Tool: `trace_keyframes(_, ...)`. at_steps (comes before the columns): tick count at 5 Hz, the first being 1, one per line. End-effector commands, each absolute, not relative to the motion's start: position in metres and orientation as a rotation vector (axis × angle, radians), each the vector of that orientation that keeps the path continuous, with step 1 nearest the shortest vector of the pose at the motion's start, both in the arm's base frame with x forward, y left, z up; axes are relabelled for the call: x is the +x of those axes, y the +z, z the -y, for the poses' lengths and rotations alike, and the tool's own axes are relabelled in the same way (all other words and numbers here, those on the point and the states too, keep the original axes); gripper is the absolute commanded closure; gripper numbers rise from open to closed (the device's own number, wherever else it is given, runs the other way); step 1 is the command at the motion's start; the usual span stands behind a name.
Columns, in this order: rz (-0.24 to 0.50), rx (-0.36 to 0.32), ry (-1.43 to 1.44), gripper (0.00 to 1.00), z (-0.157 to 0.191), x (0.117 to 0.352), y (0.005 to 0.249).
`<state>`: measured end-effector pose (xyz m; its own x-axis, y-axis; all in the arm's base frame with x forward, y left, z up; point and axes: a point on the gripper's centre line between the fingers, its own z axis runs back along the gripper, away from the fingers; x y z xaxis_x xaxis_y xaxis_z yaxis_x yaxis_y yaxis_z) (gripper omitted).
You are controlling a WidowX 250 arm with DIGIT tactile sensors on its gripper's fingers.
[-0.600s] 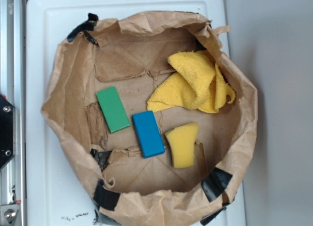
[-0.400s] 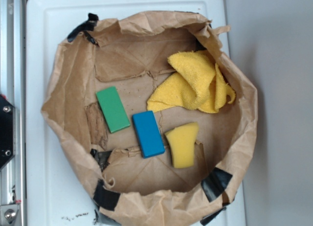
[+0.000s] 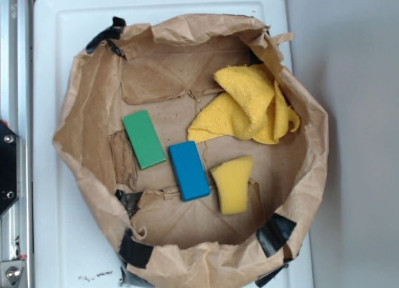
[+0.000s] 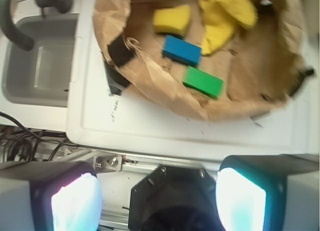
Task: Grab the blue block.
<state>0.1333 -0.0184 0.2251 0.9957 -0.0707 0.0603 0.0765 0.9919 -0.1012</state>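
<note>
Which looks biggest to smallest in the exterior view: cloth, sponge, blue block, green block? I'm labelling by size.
1. Cloth, clearly largest.
2. Sponge, blue block and green block: all look about alike, too close to rank.

A white plastic surface with a moulded raised border carries everything. Directly on it lies a brown paper bag, its sides rolled down into a shallow, crumpled bowl that covers most of the surface. Strips of black tape patch the bag's rim in several spots. Just outside the bag's taped lower edge, small dark specks mark the bare white plastic.
</note>
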Motion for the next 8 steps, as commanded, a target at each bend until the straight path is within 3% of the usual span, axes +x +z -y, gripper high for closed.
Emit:
trace_keyframes(1,0.081,-0.11,-0.081,0.0,0.018,0.135,0.23)
trace_keyframes(3,0.081,-0.11,-0.081,0.0,0.018,0.135,0.23)
trace_keyframes(5,0.092,-0.243,-0.256,0.0,0.007,0.219,0.214)
trace_keyframes(6,0.097,-0.312,-0.332,0.0,-0.002,0.244,0.206)
trace_keyframes(7,0.09,-0.281,-0.445,0.0,-0.015,0.267,0.162)
trace_keyframes(8,0.066,-0.281,-0.529,0.0,-0.021,0.267,0.131)
